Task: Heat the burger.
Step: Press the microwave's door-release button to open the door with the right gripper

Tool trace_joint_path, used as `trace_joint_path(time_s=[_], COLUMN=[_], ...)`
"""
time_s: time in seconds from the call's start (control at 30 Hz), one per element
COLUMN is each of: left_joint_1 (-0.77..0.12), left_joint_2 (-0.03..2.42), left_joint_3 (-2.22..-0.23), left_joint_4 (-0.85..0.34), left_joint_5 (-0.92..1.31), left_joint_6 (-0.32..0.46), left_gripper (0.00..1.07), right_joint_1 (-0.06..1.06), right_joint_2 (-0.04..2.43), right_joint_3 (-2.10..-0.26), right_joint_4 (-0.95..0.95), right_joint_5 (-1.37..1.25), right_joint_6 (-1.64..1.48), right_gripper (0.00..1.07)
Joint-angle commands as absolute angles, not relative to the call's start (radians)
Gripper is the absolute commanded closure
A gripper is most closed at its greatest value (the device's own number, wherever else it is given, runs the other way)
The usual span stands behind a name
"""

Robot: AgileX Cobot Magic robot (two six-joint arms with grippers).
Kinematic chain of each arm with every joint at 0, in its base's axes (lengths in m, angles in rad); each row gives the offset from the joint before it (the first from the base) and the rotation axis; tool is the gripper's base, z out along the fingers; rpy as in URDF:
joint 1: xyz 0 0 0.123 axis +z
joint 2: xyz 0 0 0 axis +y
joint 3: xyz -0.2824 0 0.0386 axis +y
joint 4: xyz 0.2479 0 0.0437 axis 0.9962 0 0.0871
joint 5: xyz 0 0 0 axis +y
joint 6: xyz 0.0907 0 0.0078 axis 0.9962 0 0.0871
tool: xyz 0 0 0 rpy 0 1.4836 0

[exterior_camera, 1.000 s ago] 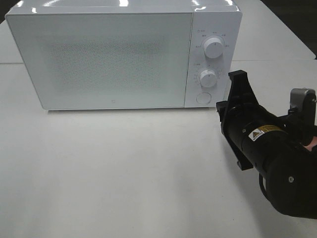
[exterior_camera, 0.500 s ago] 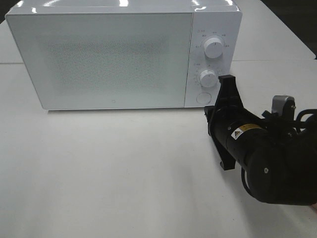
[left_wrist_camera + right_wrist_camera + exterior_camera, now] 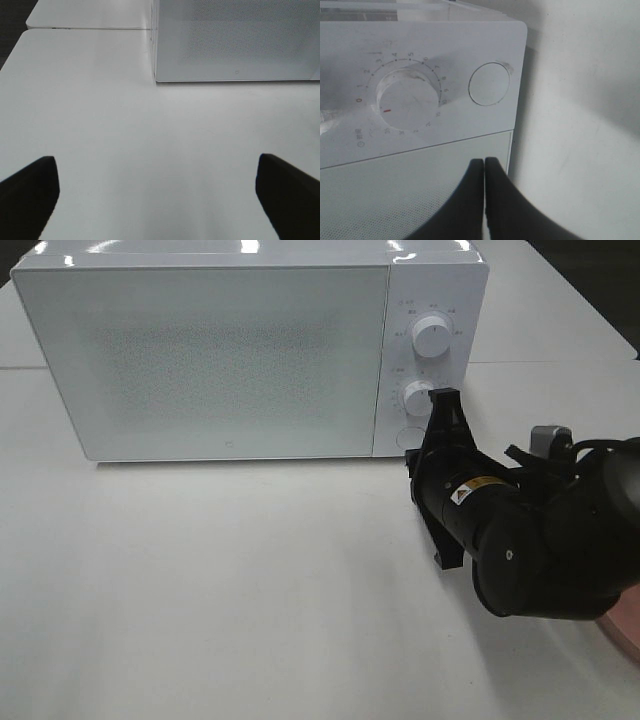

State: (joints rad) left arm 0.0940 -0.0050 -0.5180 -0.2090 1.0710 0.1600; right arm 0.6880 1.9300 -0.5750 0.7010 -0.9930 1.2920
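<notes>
Exterior high view: a microwave (image 3: pixel 200 355), door closed, fills the upper frame on a white table (image 3: pixel 250 590); a pink plate (image 3: pixel 625 625) edge shows at lower right. From the right edge the arm reaches in. The right gripper (image 3: pixel 441 400), pinched together and empty, points at the control panel near the round button (image 3: pixel 489 83) and lower dial (image 3: pixel 410 102). The left gripper (image 3: pixel 156 165) gapes wide over bare table. Where the burger is cannot be told.

A white microwave (image 3: pixel 240 350), its door (image 3: pixel 210 360) speckled with a fine grey dot mesh, stands on a plain white table (image 3: pixel 220 590). The upper knob (image 3: pixel 431 336) and round button (image 3: pixel 489 83) are white too. The lower knob (image 3: pixel 407 102) bears a short red mark (image 3: pixel 385 108) inside a ring of dark dots and numerals. The arm (image 3: pixel 530 550) is glossy black with a yellow label (image 3: pixel 468 490). The right gripper (image 3: pixel 484 162) and left gripper (image 3: pixel 155 165) are black, and a plate (image 3: pixel 625 625) shows pink.
</notes>
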Motion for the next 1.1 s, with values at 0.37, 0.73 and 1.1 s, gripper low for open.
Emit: trace_joint_path(time_s=[0.37,0.73,1.1], left_joint_1=[0.097,0.097,0.097], left_joint_2=[-0.021,-0.021,-0.021], left_joint_3=[-0.516,-0.516,-0.516], left_joint_4=[-0.219,-0.218,-0.218], left_joint_5=[1.073,1.073,1.073], left_joint_6=[0.155,0.155,0.155], left_gripper=[0.06,0.06,0.06], right_joint_1=[0.628,0.617,0.616], right_joint_2=[1.981,2.013,2.068], right_joint_3=[-0.619,-0.654,-0.726], right_joint_4=[0.620,0.643,0.654], right_joint_5=[-0.952,-0.945,-0.951], right_joint_6=[1.327,1.323,1.310], right_gripper=[1.07,1.07,1.07])
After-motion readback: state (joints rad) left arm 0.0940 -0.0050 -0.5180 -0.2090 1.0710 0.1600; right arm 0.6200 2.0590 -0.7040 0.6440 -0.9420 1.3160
